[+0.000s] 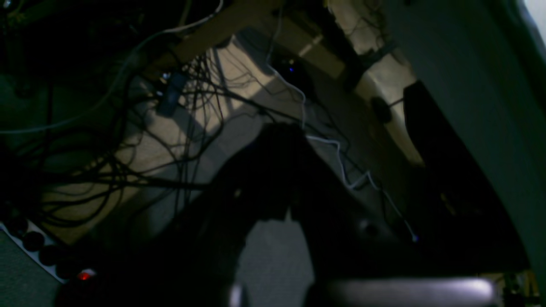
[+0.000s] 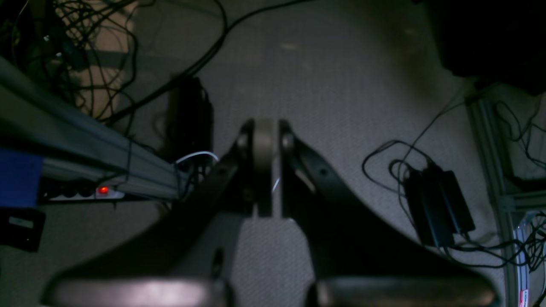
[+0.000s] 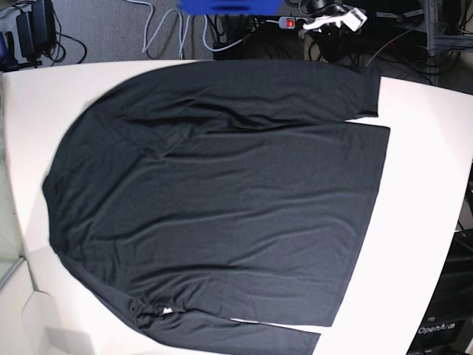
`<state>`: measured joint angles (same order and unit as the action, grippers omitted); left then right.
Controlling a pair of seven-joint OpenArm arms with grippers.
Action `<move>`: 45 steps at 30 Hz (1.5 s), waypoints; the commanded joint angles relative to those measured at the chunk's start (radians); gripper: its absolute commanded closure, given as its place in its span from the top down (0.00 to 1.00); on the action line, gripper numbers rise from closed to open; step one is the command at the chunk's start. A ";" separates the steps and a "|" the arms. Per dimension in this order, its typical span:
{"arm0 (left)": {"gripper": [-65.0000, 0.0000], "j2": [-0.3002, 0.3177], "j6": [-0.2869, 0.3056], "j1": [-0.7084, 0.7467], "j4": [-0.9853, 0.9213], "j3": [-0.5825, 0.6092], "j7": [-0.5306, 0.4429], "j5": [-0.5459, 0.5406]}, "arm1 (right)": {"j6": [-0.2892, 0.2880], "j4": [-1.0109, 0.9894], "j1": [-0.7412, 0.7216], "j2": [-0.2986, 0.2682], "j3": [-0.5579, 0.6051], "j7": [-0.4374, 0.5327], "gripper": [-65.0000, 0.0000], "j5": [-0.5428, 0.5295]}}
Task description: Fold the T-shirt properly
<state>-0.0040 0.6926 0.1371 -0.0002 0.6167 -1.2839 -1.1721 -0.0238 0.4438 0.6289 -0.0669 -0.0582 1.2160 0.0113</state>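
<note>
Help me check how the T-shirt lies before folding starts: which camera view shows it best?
The base view: the T-shirt lies spread flat across the white table, sleeves laid along the body. The left wrist view shows only part of it, the right wrist view none; both show mostly floor, cables and their own shut grippers, left gripper and right gripper.

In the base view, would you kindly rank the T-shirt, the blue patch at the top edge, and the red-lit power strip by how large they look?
1. T-shirt, spread flat over most of the white table.
2. Blue patch.
3. Power strip, smallest; both lie beyond the table, so true sizes are unsure.
</note>
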 commanded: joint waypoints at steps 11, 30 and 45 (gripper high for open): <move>0.00 0.025 0.006 -0.095 0.000 0.006 0.188 0.025 | 0.015 -0.001 0.013 -0.004 -0.001 0.028 0.00 -0.007; 0.00 0.154 -0.233 -0.058 0.000 0.305 0.735 0.252 | 0.015 -0.001 0.001 -0.004 -0.002 0.028 0.00 -0.009; 0.00 0.192 -0.658 -0.104 0.000 0.300 1.012 0.246 | 0.015 -0.003 -0.065 -0.012 -0.002 -0.132 0.00 -0.009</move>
<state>0.1802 0.0349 0.0360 -0.0002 0.9180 -0.2619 -0.9230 -0.0242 0.4404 0.5484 -0.0692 -0.0586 1.0557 0.0082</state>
